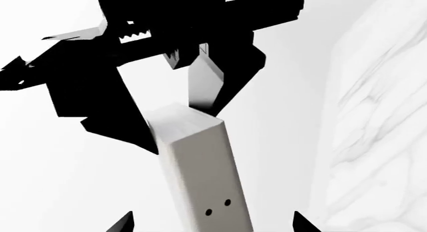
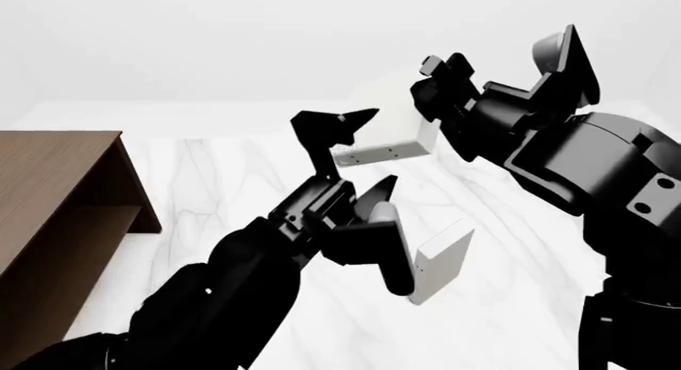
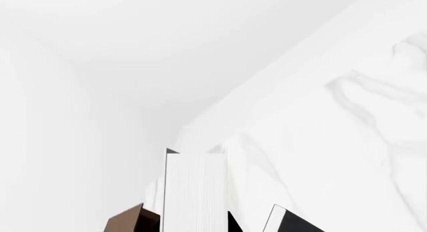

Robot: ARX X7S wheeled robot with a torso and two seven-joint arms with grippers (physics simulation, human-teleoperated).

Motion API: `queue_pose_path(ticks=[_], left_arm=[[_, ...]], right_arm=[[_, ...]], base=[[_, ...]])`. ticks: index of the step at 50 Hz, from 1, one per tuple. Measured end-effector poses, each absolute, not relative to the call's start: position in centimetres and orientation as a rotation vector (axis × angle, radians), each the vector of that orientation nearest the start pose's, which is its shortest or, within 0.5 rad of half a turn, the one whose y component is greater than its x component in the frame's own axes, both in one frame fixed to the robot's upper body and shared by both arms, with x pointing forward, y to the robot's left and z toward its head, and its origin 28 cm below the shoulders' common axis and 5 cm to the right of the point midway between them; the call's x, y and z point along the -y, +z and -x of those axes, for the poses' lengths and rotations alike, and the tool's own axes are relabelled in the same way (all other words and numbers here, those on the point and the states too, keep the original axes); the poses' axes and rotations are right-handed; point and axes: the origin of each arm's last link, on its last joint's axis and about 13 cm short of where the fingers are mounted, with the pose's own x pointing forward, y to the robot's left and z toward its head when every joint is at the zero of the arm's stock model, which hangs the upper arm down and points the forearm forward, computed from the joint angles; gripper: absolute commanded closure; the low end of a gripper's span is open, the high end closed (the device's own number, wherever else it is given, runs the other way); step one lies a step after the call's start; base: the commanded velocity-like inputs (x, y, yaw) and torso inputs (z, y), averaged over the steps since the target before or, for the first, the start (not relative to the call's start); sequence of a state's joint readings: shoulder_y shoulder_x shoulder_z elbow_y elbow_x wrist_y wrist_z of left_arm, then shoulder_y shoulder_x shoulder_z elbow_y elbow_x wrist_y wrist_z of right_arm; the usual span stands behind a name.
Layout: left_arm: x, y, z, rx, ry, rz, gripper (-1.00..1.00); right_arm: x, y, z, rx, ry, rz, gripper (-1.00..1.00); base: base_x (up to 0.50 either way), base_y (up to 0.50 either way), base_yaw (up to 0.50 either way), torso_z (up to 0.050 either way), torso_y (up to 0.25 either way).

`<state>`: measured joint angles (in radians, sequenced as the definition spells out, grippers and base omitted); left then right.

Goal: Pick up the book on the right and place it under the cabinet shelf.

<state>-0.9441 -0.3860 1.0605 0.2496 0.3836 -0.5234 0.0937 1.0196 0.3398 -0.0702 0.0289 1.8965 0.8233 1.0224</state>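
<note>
The book (image 2: 383, 152), thin and pale grey-white, hangs in the air above the marble table (image 2: 213, 179). My right gripper (image 2: 431, 132) is shut on its right end. The right wrist view shows its smooth white side (image 3: 195, 192) running out from the jaws. My left gripper (image 2: 368, 153) is open, with one finger above and one below the book's free end. In the left wrist view the book (image 1: 200, 172) runs between the spread fingertips (image 1: 127, 223) without visibly touching them. The dark brown cabinet shelf (image 2: 53, 171) stands at the far left, well away from both grippers.
A thicker pale grey block (image 2: 445, 262) sits beside my left gripper. The right arm's bulky black body (image 2: 607, 171) fills the right side of the head view. A white wall rises behind the table.
</note>
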Motion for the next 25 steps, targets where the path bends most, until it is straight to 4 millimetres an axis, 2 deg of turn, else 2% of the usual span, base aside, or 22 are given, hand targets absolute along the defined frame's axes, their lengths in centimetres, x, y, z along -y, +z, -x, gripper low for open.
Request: queue_pose_path(ticks=[15,16,25], left_arm=[[-14.0,19.9,-31.3,0.535,-0.475,-1.202,-1.0],[-14.0,19.9,-31.4,0.534,-0.474,-1.204,1.0],[-14.1,19.8,-31.8,0.554,-0.438,-1.245,1.0]], right_arm=[[10.4,29.5,-29.2,-0.378,0.295,-0.805,1.0],[10.4,29.5,-29.1,-0.378,0.295,-0.805,1.0],[10.5,29.4,-29.1,-0.374,0.286,-0.808,1.0]], base=[[0.0,0.0,0.0,0.001,0.001],[0.0,0.0,0.0,0.0,0.0],[0.0,0.0,0.0,0.0,0.001]])
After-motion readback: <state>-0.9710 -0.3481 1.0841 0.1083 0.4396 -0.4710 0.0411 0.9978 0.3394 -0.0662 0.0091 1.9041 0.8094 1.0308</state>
